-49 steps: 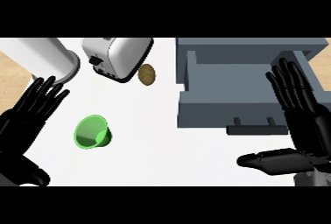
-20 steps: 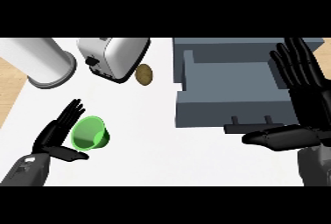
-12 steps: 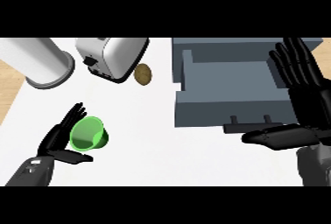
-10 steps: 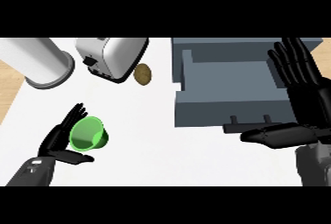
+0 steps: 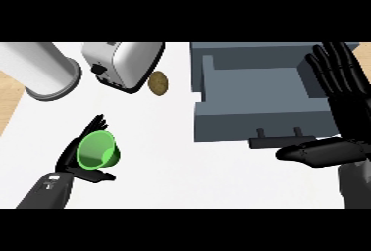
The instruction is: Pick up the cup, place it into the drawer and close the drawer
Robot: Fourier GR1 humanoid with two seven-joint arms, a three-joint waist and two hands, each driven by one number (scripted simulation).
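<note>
At the lower left of the frame, the fingers of the left hand (image 5: 72, 159) are seen stretched upward behind a green cup (image 5: 98, 150), with the thumb lying below it; the cup is cradled against the palm, and the fingers are only slightly bent, not wrapped round it. The cup's mouth is turned toward the viewer. It lies over the white counter (image 5: 159, 162), well apart from the drawer (image 5: 257, 95).

At the right edge, the right hand (image 5: 340, 98) is held open, its fingers straight and spread, pointing to the upper left, its thumb stretched leftward just below the drawer's handle (image 5: 279, 142). Nothing is held by it.

The grey drawer is seen pulled open at the upper right. At the upper left, a white cylinder (image 5: 39, 68) and a toaster (image 5: 119, 63) are found, with a small brown disc (image 5: 159, 83) just beside the toaster.
</note>
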